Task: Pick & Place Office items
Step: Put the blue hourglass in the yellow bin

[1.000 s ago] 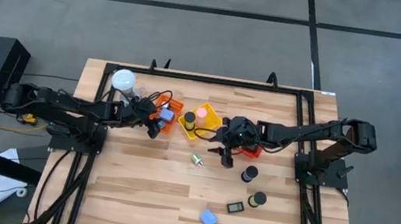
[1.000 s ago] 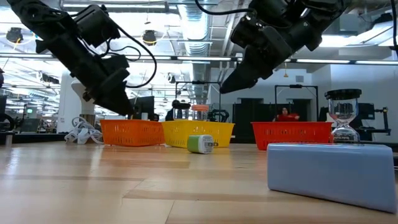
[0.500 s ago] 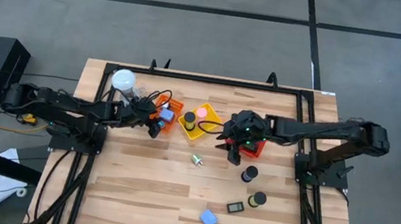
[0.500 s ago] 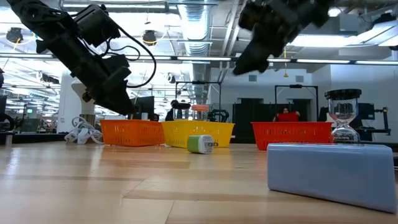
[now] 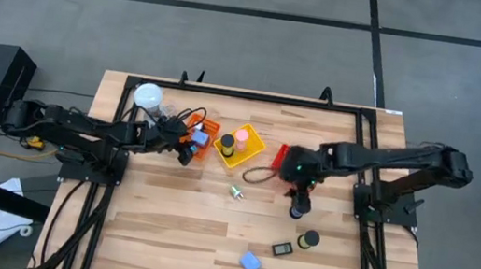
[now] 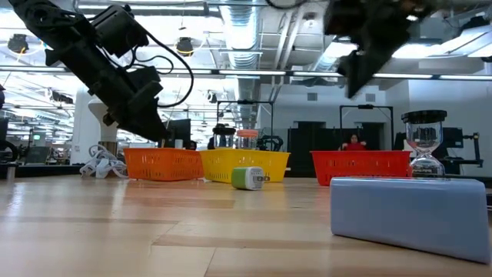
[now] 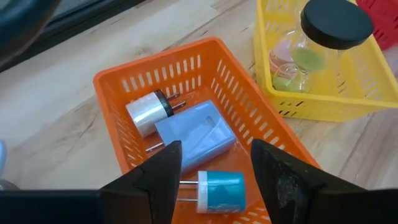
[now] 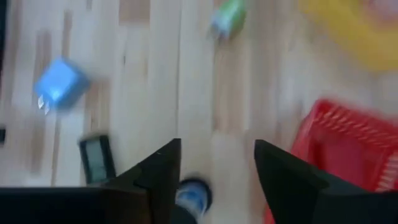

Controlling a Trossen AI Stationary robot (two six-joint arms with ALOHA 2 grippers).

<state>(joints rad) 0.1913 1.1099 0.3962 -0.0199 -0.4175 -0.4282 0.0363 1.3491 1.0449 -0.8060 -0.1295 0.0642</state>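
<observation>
My left gripper (image 5: 188, 146) (image 7: 214, 165) hangs open over the orange basket (image 7: 124, 74), in which lie a white plug (image 7: 146, 112), a light-blue block (image 7: 193, 134) and a light-blue plug (image 7: 221, 186). My right gripper (image 5: 297, 188) (image 8: 214, 149) stands open and slants down over the table, beside the red basket (image 5: 280, 152) and above a black-capped cylinder (image 5: 299, 206) (image 8: 193, 196) that stands on its end. Neither gripper holds anything. On the boards lie a green plug (image 5: 236, 191), a light-blue block (image 5: 250, 262), a black flat rectangle (image 5: 282, 249) and a second black cylinder (image 5: 309, 240).
The yellow basket (image 5: 241, 144) between the orange and red ones holds a black-capped hourglass (image 7: 323, 43) and a pink cylinder (image 5: 241, 136). A white globe (image 5: 148, 96) and cables sit at the far left. The near half of the table (image 5: 159, 246) is mostly bare boards.
My right gripper has risen and gone toward the table's right edge, from the gap between the yellow and red baskets to a spot over the black-capped cylinder, tipping steeper downward. The left arm has kept still.
</observation>
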